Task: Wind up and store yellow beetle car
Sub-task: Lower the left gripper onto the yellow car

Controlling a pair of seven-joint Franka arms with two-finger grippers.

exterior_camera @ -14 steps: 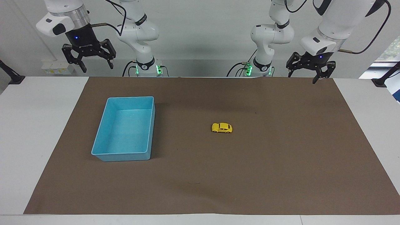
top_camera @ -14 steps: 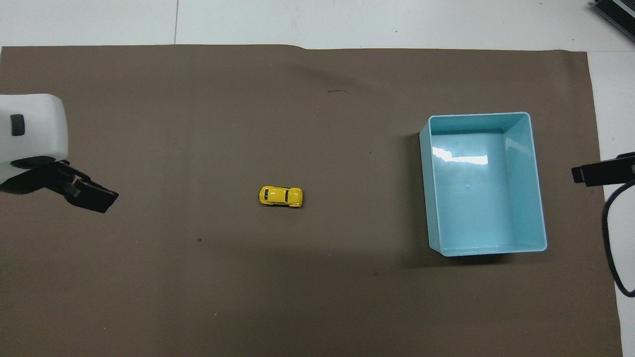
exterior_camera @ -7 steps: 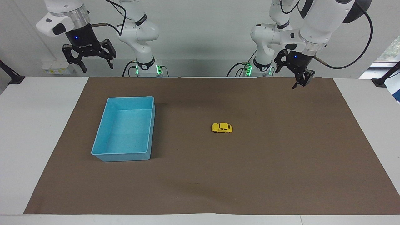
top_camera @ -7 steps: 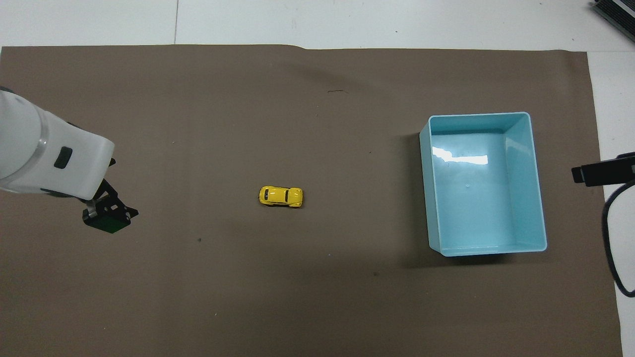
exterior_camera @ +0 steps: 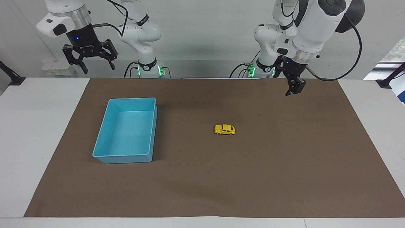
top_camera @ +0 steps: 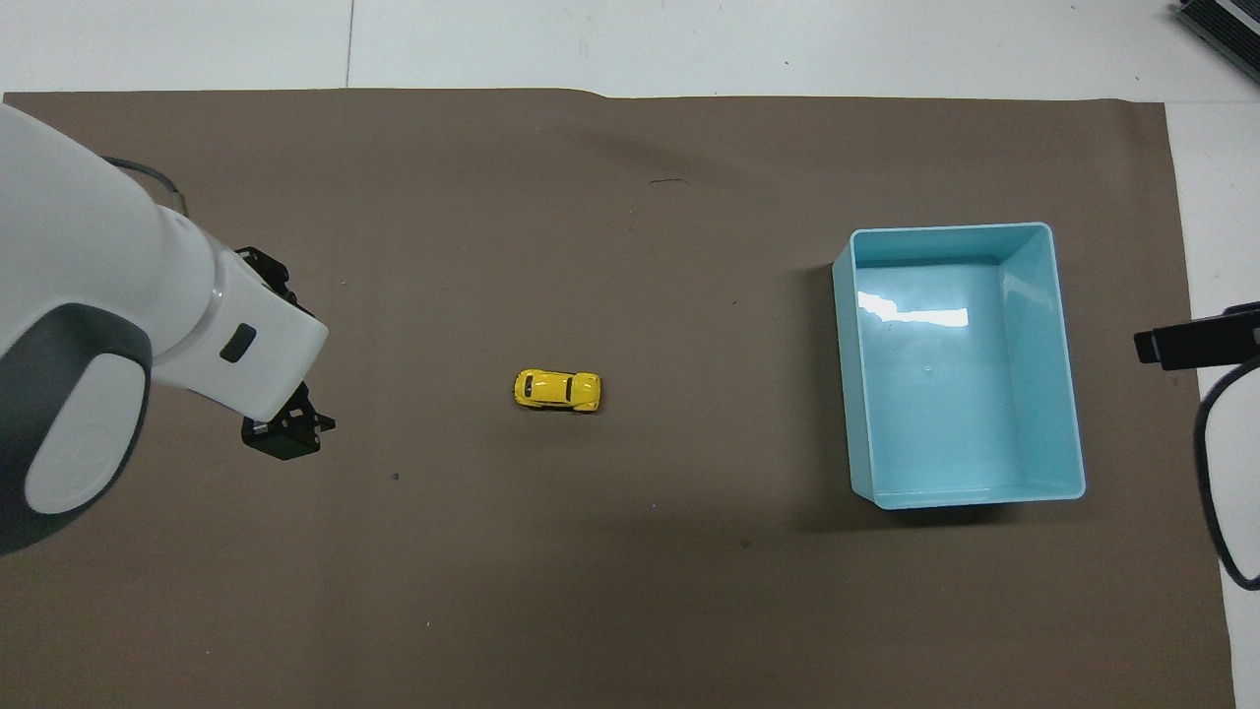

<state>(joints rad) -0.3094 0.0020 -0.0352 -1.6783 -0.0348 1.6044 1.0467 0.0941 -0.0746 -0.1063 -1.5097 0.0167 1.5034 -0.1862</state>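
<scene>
The yellow beetle car stands on its wheels in the middle of the brown mat, with nothing touching it. My left gripper hangs open and empty above the mat, off toward the left arm's end of the table from the car, turned edge-on in the facing view. My right gripper waits high up near its base with its fingers spread, holding nothing. Only a dark piece of the right gripper shows at the edge of the overhead view.
A light blue bin sits empty on the brown mat toward the right arm's end, well apart from the car. White table borders the mat on both ends.
The left arm has swung in over the mat toward the car and turned its wrist, so the gripper now shows edge-on. The car, the bin and the right arm have not moved.
</scene>
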